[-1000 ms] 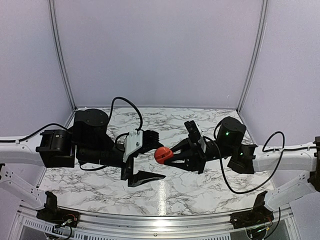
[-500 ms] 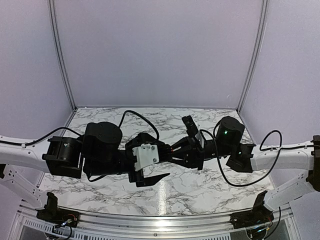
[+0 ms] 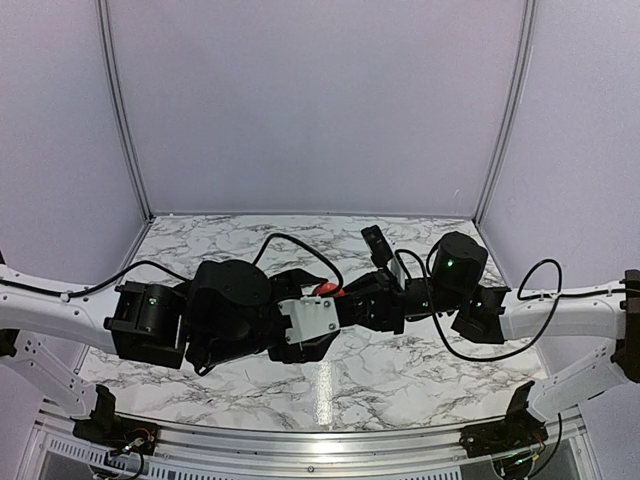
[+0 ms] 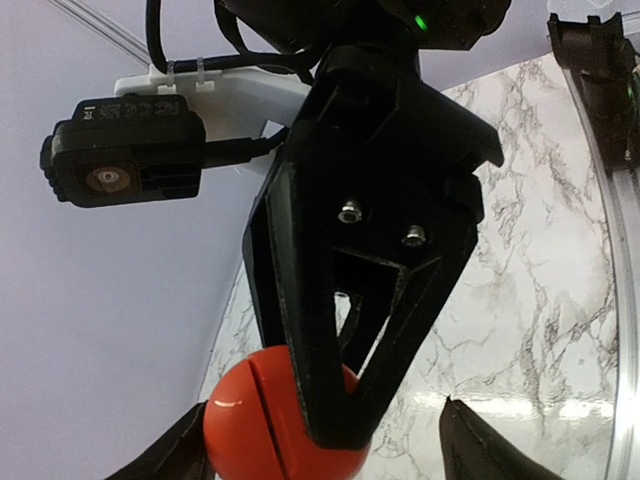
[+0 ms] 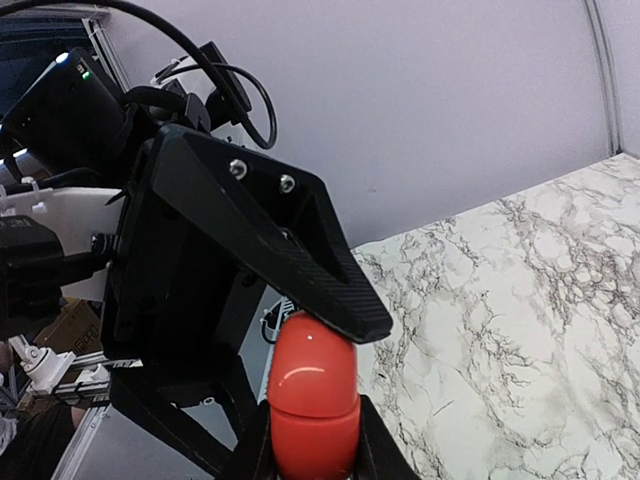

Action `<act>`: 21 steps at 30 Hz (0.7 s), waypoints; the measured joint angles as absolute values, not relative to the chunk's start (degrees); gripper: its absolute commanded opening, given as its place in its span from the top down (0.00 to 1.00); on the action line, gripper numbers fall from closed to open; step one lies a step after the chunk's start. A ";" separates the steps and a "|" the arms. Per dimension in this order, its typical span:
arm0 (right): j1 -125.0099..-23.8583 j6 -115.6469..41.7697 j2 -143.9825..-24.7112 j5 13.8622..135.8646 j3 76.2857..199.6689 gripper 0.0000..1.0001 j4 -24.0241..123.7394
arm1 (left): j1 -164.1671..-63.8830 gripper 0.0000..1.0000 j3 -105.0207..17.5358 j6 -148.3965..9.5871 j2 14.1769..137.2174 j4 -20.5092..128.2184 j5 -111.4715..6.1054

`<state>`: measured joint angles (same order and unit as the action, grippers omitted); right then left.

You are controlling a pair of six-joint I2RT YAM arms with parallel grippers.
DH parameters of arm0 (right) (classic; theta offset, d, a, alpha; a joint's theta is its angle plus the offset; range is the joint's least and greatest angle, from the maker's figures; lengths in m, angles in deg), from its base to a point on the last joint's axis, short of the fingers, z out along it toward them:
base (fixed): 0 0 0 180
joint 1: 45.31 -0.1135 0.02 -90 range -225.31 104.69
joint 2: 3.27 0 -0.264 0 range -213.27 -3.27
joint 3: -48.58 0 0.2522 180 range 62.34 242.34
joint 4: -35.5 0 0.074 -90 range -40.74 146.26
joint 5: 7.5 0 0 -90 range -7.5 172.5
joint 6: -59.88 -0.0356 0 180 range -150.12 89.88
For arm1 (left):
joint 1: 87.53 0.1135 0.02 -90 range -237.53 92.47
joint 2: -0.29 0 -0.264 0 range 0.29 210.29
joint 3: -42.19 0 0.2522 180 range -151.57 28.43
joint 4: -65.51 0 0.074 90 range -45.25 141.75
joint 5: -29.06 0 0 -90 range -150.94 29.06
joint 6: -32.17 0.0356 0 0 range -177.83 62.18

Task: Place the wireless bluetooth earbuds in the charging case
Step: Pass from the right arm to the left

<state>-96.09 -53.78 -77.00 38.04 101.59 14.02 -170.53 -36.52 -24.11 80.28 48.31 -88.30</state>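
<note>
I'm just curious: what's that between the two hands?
A red case, gripped by the right hand; the open left hand straddles it. The left wrist view shows it.

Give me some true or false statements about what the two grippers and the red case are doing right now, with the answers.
1. The right gripper grips the red case between its fingers. True.
2. The red case rests on the marble table. False: it is held up in the air, above the table.
3. The left gripper has its fingers spread apart. True.
4. The red case's lid is flipped open. False: the case is closed, with only a thin seam showing.
</note>
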 measured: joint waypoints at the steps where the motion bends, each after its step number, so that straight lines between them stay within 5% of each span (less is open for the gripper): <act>1: -96.11 -54.05 -77.00 38.12 101.59 1.00 14.08 | -170.53 0.30 -36.52 -23.76 80.43 48.59 -89.11; 15: -96.09 -55.20 -77.55 38.80 101.59 0.95 14.11 | -170.68 0.51 -36.78 -22.47 81.76 50.14 -95.12; 21: -96.07 -55.49 -77.57 38.87 101.59 0.76 14.11 | -170.57 0.57 -36.78 -22.54 81.76 50.14 -95.23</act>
<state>-96.07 -55.49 -77.57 38.87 101.59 14.11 -170.57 -36.78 -22.54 81.76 50.14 -95.23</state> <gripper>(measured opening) 0.210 0.511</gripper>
